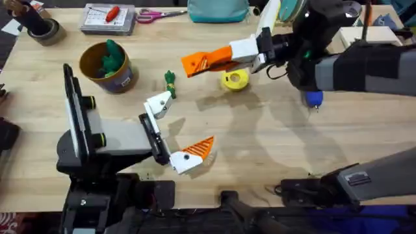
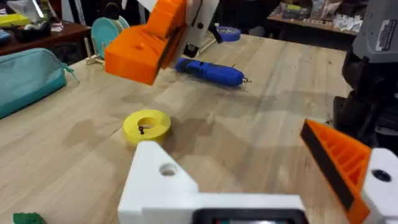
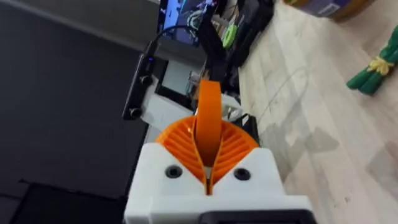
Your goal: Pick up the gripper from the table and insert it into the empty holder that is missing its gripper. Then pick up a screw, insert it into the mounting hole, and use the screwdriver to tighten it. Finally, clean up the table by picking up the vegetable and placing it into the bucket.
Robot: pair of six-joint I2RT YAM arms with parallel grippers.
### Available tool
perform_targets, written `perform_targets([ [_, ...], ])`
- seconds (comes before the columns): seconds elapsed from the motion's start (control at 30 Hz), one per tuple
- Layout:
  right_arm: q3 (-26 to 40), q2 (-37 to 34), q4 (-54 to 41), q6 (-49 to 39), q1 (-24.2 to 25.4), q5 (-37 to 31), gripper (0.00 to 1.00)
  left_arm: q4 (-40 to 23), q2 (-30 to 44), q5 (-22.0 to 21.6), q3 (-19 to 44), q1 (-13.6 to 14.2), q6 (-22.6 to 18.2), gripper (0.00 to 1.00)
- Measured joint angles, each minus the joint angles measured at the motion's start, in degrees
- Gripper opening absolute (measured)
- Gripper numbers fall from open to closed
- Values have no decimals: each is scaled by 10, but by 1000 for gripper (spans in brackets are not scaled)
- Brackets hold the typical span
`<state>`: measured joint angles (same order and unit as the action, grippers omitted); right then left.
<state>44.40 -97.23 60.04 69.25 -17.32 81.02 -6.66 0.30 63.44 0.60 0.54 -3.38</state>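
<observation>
My right gripper (image 1: 195, 63) hangs above the table's middle, shut on the loose orange gripper (image 3: 208, 115), which stands on edge between its two ribbed orange pads. It shows in the left wrist view as the right gripper (image 2: 146, 46). My left gripper (image 1: 179, 127) is open. One finger is a bare white holder (image 2: 165, 180) with a hole; the other carries an orange pad (image 2: 339, 162). The green vegetable (image 1: 169, 82) lies beside the yellow bucket (image 1: 107, 68), which holds green items. The blue screwdriver (image 2: 208, 71) lies beyond a yellow ring (image 2: 147, 123) with a small dark screw in it.
Along the back edge are a tape roll (image 1: 42, 29), a clear box with a red-handled tool (image 1: 107, 18), scissors (image 1: 156, 14) and a teal pouch (image 1: 218, 10). The right arm's dark body covers the back right. Bare wood lies in front of the yellow ring.
</observation>
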Motion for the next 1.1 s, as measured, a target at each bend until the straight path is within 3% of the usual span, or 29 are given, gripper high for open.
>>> perform_targets([
  [0.37, 0, 0, -82, -34, -33, 15, 9, 0, 0, 0, 0, 0, 0, 985],
  [1.1, 0, -38, -82, -50, -47, 63, 9, 0, 0, 0, 0, 0, 0, 985],
])
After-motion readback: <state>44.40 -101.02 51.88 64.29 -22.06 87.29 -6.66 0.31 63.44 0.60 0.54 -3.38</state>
